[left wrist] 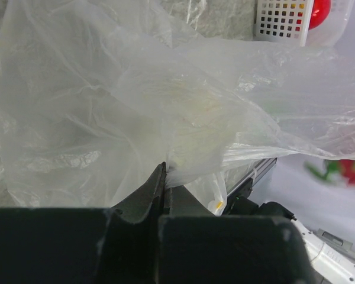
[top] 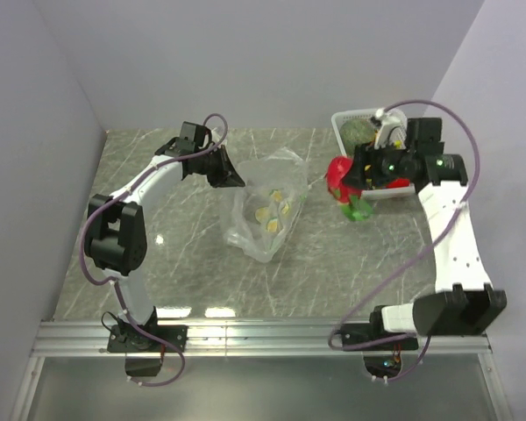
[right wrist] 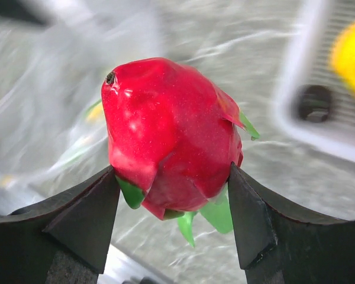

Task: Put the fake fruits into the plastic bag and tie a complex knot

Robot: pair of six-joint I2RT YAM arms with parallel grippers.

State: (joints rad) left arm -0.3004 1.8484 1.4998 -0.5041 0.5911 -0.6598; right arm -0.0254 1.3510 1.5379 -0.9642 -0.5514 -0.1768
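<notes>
The transparent plastic bag lies crumpled mid-table, its yellow-green marks showing. My left gripper is shut on the bag's left edge; in the left wrist view the film bunches out from between the closed jaws of that gripper. My right gripper is shut on a magenta-red fruit with green leaf tips. It holds the fruit in the air just right of the bag and left of the basket. A dull green melon and a red ball lie in the basket.
A white lattice basket stands at the back right, partly under my right arm; it also shows in the left wrist view. A yellow fruit shows blurred in the right wrist view. Walls close both sides and the back.
</notes>
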